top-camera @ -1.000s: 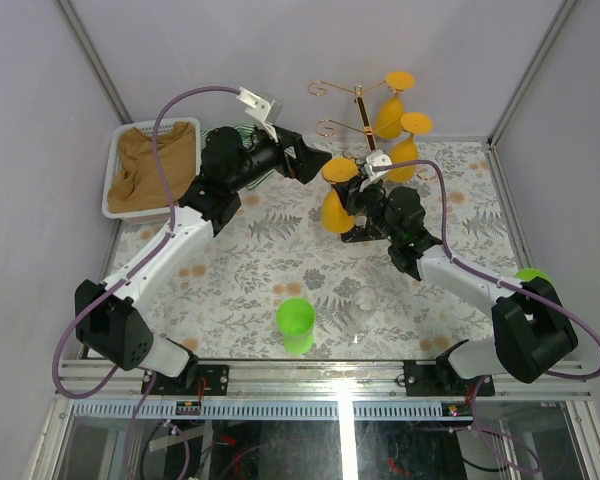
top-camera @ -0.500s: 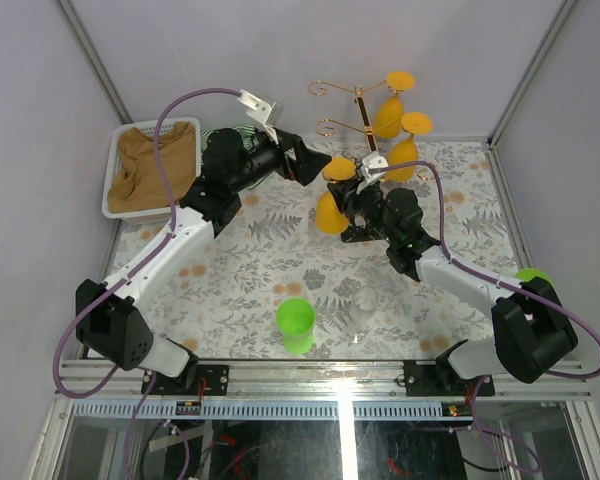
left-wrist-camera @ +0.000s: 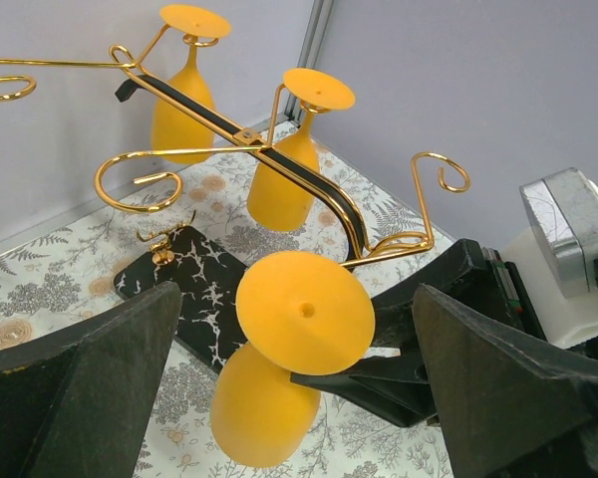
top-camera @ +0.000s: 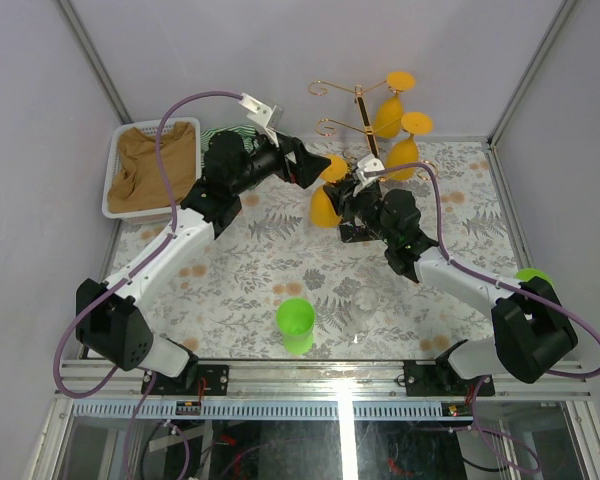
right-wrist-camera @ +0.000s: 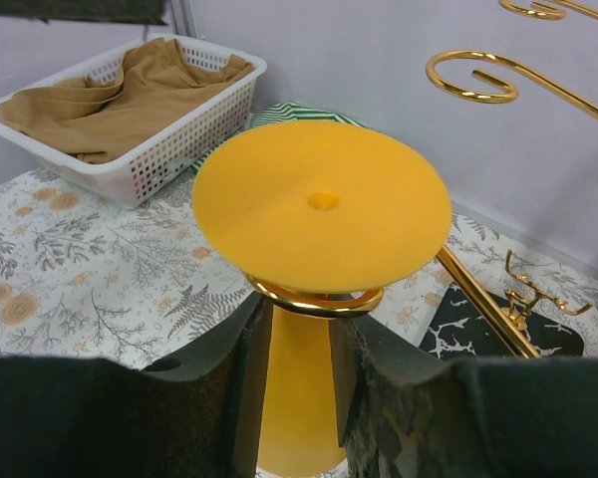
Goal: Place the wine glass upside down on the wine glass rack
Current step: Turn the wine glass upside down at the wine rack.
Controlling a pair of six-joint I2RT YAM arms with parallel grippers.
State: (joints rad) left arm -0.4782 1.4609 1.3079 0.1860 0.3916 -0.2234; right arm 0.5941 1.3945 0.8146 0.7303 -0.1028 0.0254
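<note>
An orange wine glass [top-camera: 325, 203] hangs upside down, its round foot [right-wrist-camera: 322, 204] resting on a curled gold hook [right-wrist-camera: 314, 297] of the wine glass rack [top-camera: 362, 112]. My right gripper [right-wrist-camera: 304, 329] has its black fingers parted on either side of the glass's narrow upper part, close against it. In the left wrist view the same glass [left-wrist-camera: 259, 408] shows with its foot uppermost, and my left gripper [left-wrist-camera: 297, 329] stands wide open around it without touching. The rack's black base [left-wrist-camera: 194, 289] lies on the table. Two more orange glasses [top-camera: 390, 115] [top-camera: 405, 150] hang higher up.
A white basket [top-camera: 115, 170] holding a brown cloth sits at the back left. A green cup [top-camera: 295, 325] and a clear glass [top-camera: 365, 300] stand near the front edge. A green object [top-camera: 530, 275] lies by the right arm's base.
The right gripper has moved the glass slightly left and its jaws have widened. The left arm has barely moved.
</note>
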